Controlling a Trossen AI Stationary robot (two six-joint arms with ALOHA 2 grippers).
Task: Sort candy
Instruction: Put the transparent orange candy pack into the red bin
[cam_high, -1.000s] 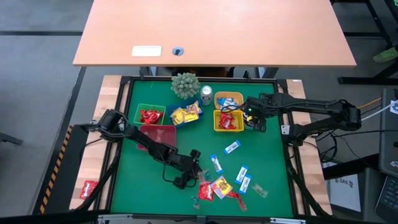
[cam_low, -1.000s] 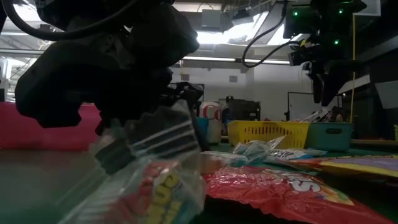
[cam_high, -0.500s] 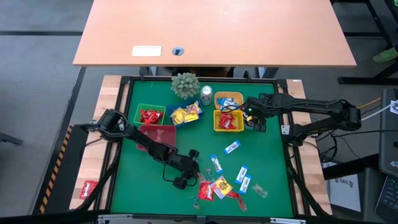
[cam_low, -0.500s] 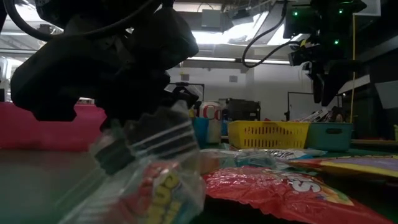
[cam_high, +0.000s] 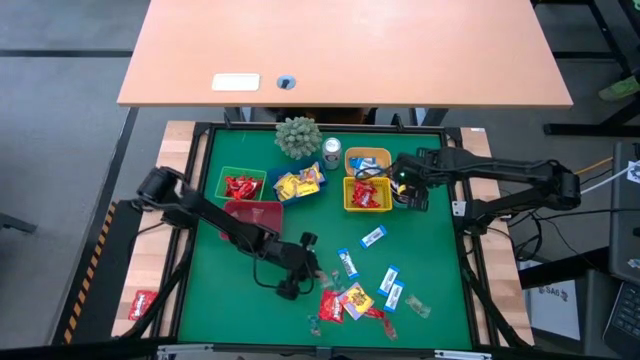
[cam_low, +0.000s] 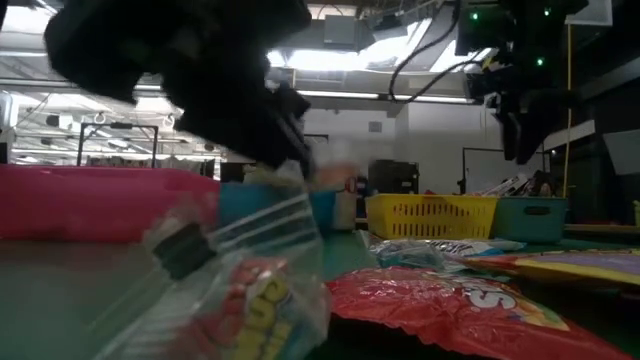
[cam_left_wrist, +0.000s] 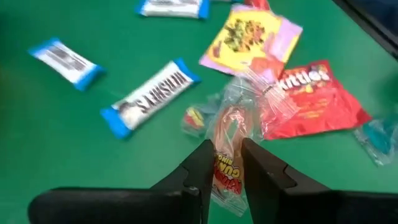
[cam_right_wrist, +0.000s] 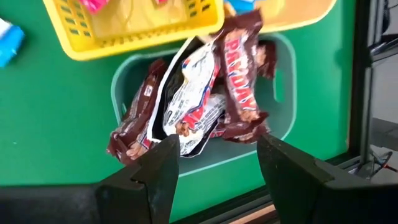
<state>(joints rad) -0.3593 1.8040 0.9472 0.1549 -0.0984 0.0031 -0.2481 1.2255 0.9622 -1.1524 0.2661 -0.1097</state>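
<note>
My left gripper (cam_left_wrist: 225, 146) is over the near middle of the green mat (cam_high: 215, 290), shut on a clear-wrapped candy (cam_left_wrist: 235, 118). It stands beside the loose candy pile (cam_high: 350, 300), where a red packet (cam_left_wrist: 314, 102) and a yellow-pink packet (cam_left_wrist: 252, 34) lie flat. Blue-and-white sweets (cam_left_wrist: 152, 96) lie flat nearby. My right gripper (cam_right_wrist: 217, 171) hangs open above a teal bin (cam_right_wrist: 283, 93) of brown sweets (cam_right_wrist: 239, 81), at the far right (cam_high: 410, 192). My left gripper pinches the clear-wrapped candy between its two fingers, across the wrapper's near end (cam_left_wrist: 226, 167). The rest of the wrapper reaches out past the fingertips toward the red packet. Whether its far end touches the pile, I cannot tell.
Along the far side stand a green bin (cam_high: 240, 185), a blue bin (cam_high: 300, 185), two yellow bins (cam_high: 368, 193), a pink bin (cam_high: 255, 215), a silver can (cam_high: 331, 152) and a small plant (cam_high: 298, 137). A clear packet (cam_low: 230, 290) lies close to the low camera. One red packet (cam_high: 143, 303) lies off the mat.
My left gripper has gone up from the mat; in the low view it now hangs well above the table. The candy pile and my right gripper have stayed where they were.
</note>
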